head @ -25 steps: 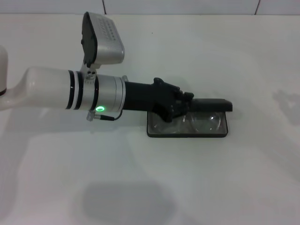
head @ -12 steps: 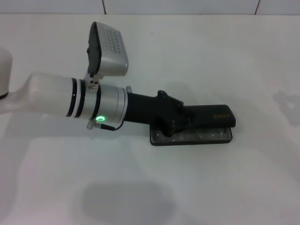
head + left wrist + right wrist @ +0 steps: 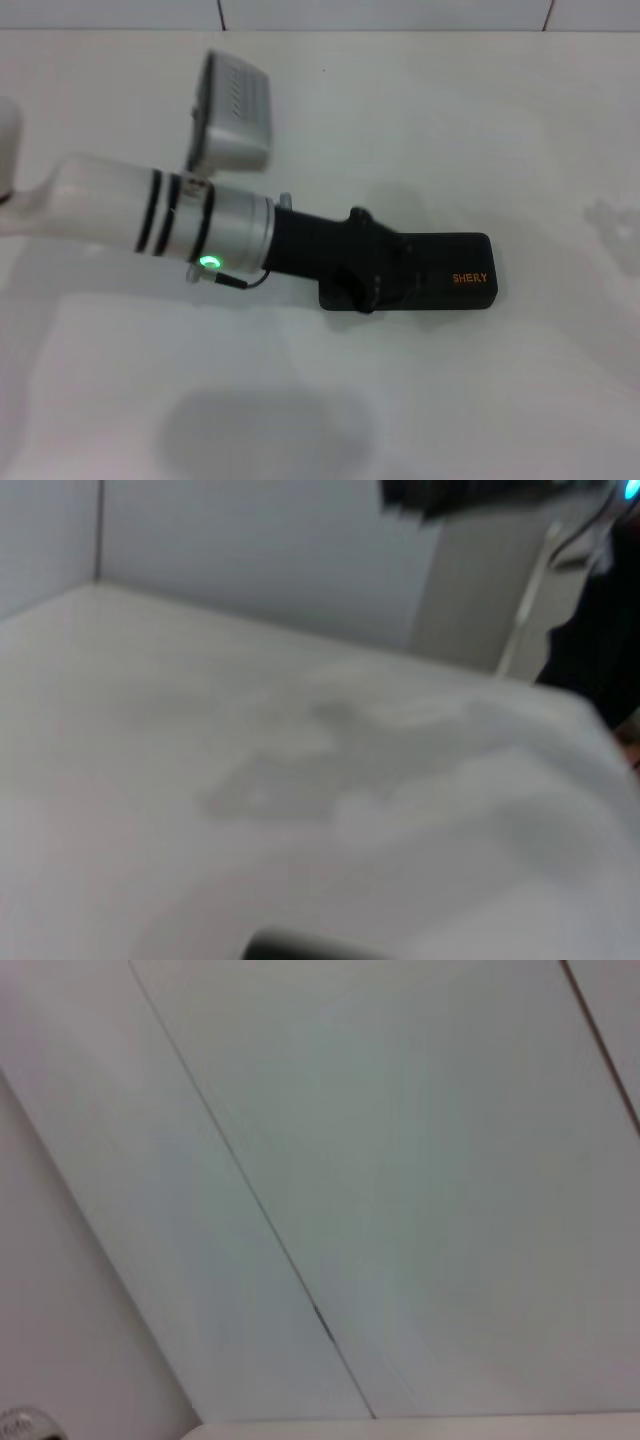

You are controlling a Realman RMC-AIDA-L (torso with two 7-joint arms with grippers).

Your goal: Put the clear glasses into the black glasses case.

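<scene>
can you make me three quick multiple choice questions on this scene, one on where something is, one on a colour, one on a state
1. Where is the left gripper?
A. on the left end of the black glasses case
B. at the table's far edge
C. on the case's right end

2. What colour is the SHERY lettering on the lid?
A. white
B. orange
C. green

3. What state is the case in?
A. wide open
B. lid missing
C. closed

Answers: 1 A, the black gripper overlaps the case's left end in the head view. 2 B, the letters show orange on black. 3 C, the lid lies flat over the base, so no lining shows.
</scene>
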